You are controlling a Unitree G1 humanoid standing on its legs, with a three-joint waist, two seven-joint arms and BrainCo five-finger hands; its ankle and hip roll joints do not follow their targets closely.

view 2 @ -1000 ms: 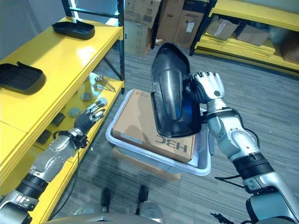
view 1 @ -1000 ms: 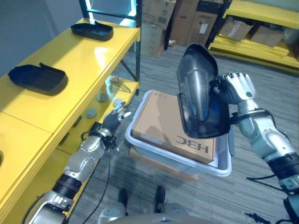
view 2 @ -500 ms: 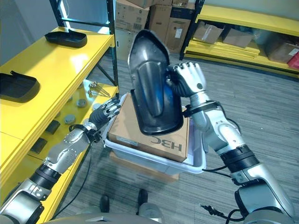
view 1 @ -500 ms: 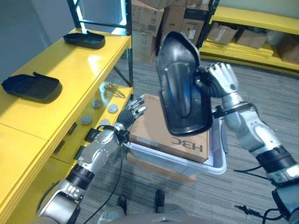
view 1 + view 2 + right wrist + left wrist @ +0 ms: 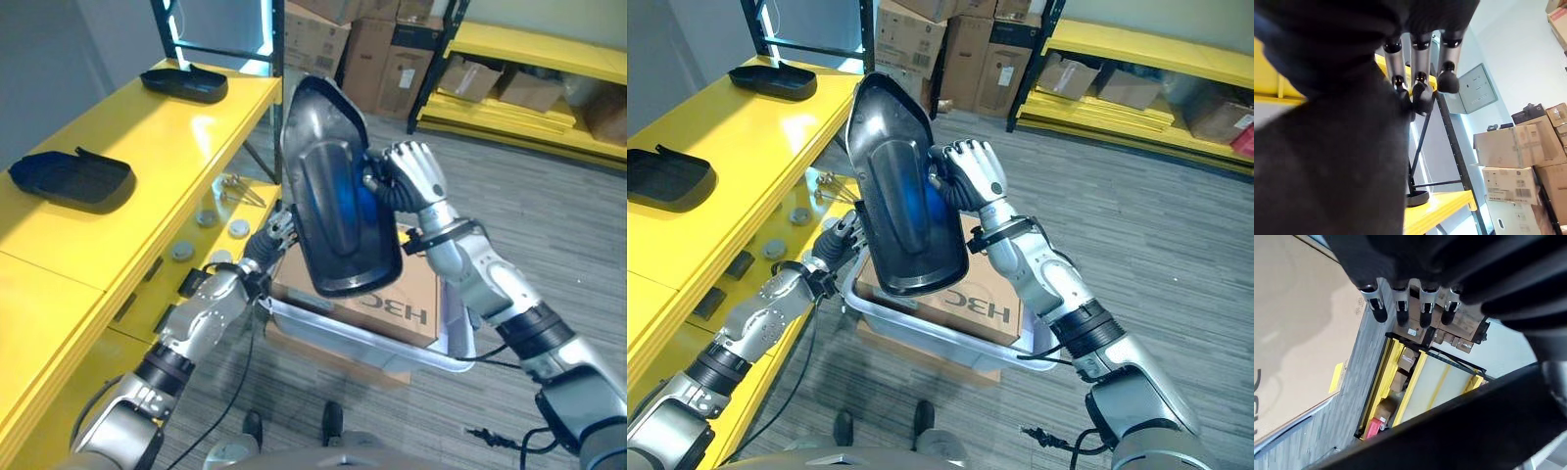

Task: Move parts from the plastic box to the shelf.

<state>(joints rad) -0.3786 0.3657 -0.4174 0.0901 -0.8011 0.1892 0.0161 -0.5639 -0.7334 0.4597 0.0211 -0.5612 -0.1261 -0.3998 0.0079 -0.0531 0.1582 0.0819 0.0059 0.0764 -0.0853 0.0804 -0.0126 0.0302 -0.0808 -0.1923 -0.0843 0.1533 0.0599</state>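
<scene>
Right hand (image 5: 409,176) curled round the edge of a large black moulded part (image 5: 336,196), gripping it from behind; part held upright in the air, hollow glossy face toward the camera, above the left part of the plastic box (image 5: 367,337) and between the box and the yellow shelf (image 5: 147,147); in the right wrist view, fingers (image 5: 1421,73) bent onto the dark surface of the part.

Left hand (image 5: 271,229) raised near the left rim of the box, just below and behind the lower left edge of the held part; fingers straight and loosely spread, holding nothing; in the left wrist view, fingertips (image 5: 1401,308) pointing out past the cardboard, apart from it.

Inside the pale plastic box, a brown cardboard carton (image 5: 397,294) lying flat; box itself resting on another cardboard box (image 5: 323,348) on the grey floor.

On the top of the yellow shelf, two further black parts: one (image 5: 71,176) nearer, one (image 5: 186,83) farther along by the dark upright post; on the lower level, small grey round pieces (image 5: 208,217) and a few metal bits.
</scene>
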